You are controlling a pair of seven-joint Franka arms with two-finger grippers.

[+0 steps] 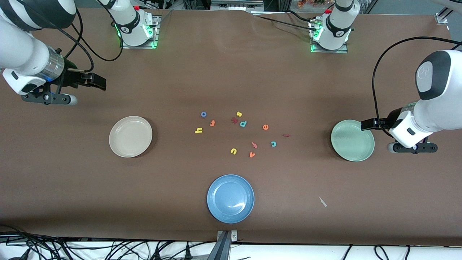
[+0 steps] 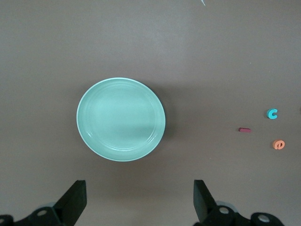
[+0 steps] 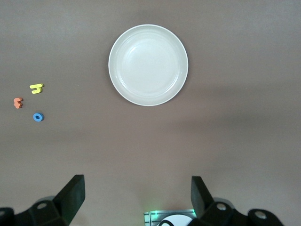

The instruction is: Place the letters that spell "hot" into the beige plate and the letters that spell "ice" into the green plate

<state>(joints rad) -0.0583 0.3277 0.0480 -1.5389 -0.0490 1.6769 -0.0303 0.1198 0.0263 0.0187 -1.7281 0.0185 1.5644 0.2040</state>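
The beige plate lies empty toward the right arm's end, and the green plate lies empty toward the left arm's end. Between them on the table are the yellow h, blue o and orange t. Closer to the green plate lie the dark red i, teal c and orange e. My right gripper hangs open above bare table beside the beige plate. My left gripper hangs open at the green plate's edge. Both hold nothing.
A blue plate sits nearest the front camera. Other letters lie among the task's: yellow s, teal p, yellow u, orange v and two reddish pieces. A small pale scrap lies near the front edge.
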